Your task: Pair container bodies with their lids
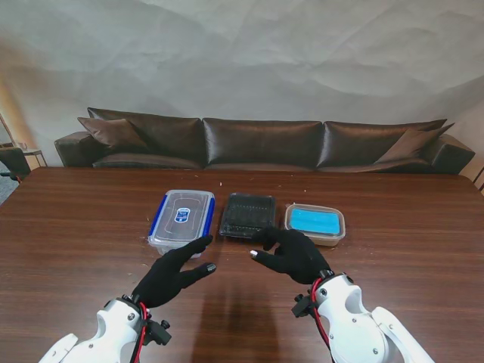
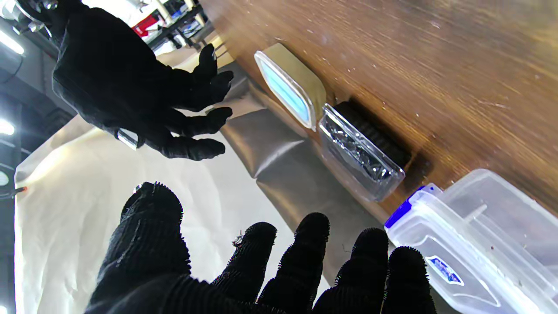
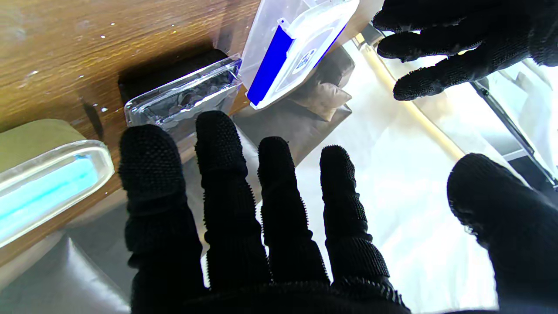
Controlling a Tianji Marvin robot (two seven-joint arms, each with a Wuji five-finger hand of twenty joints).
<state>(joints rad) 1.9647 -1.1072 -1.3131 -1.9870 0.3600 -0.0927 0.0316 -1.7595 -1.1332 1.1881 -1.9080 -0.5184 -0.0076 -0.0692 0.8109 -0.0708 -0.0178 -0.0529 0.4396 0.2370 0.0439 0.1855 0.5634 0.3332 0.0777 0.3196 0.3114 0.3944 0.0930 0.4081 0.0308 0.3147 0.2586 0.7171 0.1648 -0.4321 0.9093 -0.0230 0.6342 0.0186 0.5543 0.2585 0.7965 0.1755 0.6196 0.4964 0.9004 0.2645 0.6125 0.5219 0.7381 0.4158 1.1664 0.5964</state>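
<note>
Three lidded containers stand in a row mid-table. On the left is a clear box with blue clips [image 1: 181, 219] [image 2: 475, 244] [image 3: 296, 48]. A black tray under a clear lid [image 1: 247, 215] [image 2: 359, 152] [image 3: 183, 98] sits in the middle. A tan tub with a light-blue lid [image 1: 314, 223] [image 2: 287, 89] [image 3: 48, 183] is on the right. My left hand [image 1: 172, 272] [image 2: 244, 270] hovers open just nearer to me than the clear box. Partly open, my right hand [image 1: 293, 253] [image 3: 261, 218] hangs nearer to me than the black tray and the tan tub. Neither hand touches anything.
The wooden table [image 1: 76, 242] stretches wide on both sides. A dark brown sofa [image 1: 265, 144] stands behind its far edge. A chair [image 1: 11, 162] shows at the far left.
</note>
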